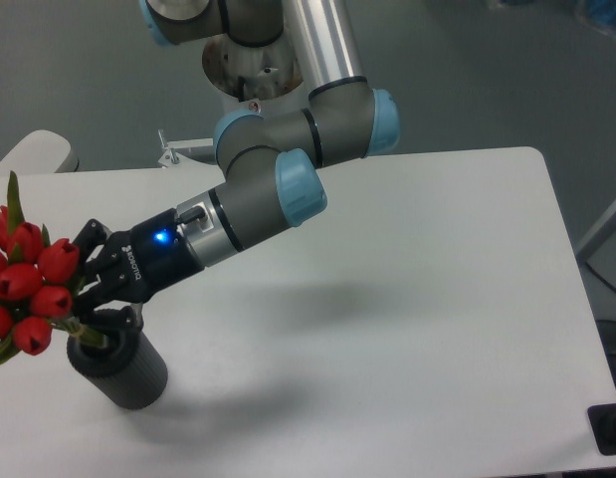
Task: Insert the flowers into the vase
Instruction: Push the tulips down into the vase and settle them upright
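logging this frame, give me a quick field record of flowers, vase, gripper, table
flowers: red tulip bunch, tilted left, stems reaching into the vase mouth
vase: dark ribbed cylinder, upright, near the table's front left
gripper: shut on the stems just above the vase
table: white, carries the vase

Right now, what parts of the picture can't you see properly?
- Flowers: the bunch is cut off by the left edge of the camera view, so the tulip count is unsure.
- Stems: hidden by the end effector and the vase rim, so their depth is unknown.
- Vase hole: mostly covered by stems and fingers.
- Arm base: cut off by the top edge.
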Robot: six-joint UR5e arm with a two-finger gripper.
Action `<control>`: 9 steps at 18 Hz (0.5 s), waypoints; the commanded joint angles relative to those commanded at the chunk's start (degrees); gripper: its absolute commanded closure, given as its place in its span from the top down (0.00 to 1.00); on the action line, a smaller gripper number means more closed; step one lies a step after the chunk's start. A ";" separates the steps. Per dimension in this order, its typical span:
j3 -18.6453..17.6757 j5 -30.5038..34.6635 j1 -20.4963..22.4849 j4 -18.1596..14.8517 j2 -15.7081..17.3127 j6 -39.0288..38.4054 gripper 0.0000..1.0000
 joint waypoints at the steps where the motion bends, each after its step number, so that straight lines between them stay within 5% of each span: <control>1: -0.18 0.00 -0.09 0.00 -0.26 0.00 0.26; 9: -1.23 0.00 -0.09 0.00 -1.23 1.66 0.26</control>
